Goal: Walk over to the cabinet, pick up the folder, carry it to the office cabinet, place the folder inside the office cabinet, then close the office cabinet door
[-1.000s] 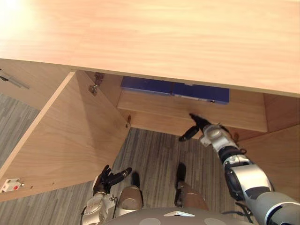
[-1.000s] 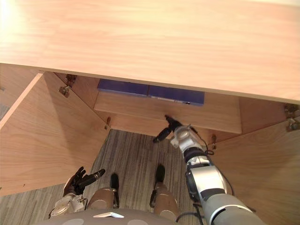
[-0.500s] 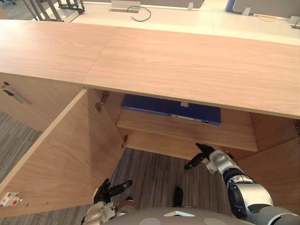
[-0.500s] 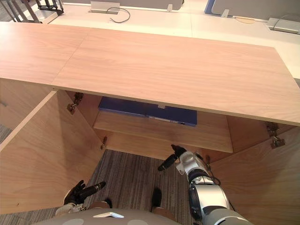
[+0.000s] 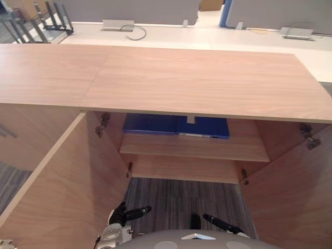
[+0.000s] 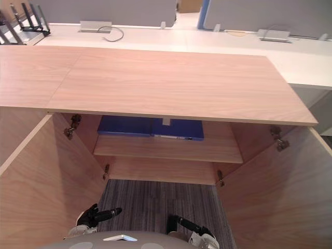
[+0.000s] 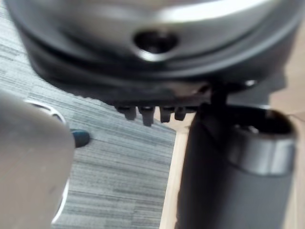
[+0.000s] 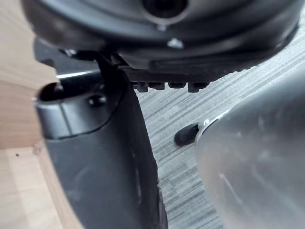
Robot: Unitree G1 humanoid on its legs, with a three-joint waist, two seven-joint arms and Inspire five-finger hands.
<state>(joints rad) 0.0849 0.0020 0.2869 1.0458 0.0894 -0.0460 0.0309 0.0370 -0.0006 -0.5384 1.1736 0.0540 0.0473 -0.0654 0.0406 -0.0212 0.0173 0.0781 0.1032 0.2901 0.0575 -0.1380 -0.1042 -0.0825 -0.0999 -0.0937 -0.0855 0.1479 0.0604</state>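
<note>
A blue folder point(image 5: 175, 125) lies flat on the shelf point(image 5: 197, 148) inside the wooden office cabinet point(image 5: 197, 78), just under its top. Both cabinet doors stand wide open, the left door point(image 5: 57, 187) and the right door point(image 5: 290, 192). My left hand point(image 5: 120, 220) hangs low near the left door, open and holding nothing; its fingers point(image 7: 147, 113) are relaxed over the carpet. My right hand point(image 6: 189, 226) sits low in front of the opening, well short of the shelf, also open and holding nothing, with its thumb point(image 8: 95, 157) standing out.
Striped grey carpet point(image 5: 181, 197) covers the floor between the doors. A white desk point(image 5: 171, 35) with a cable and grey boxes runs behind the cabinet. A second cabinet section point(image 5: 31, 119) adjoins on the left.
The view has tilted up and pulled back from the cabinet. My right hand has withdrawn from the shelf's front edge down towards my body. The folder stays on the shelf.
</note>
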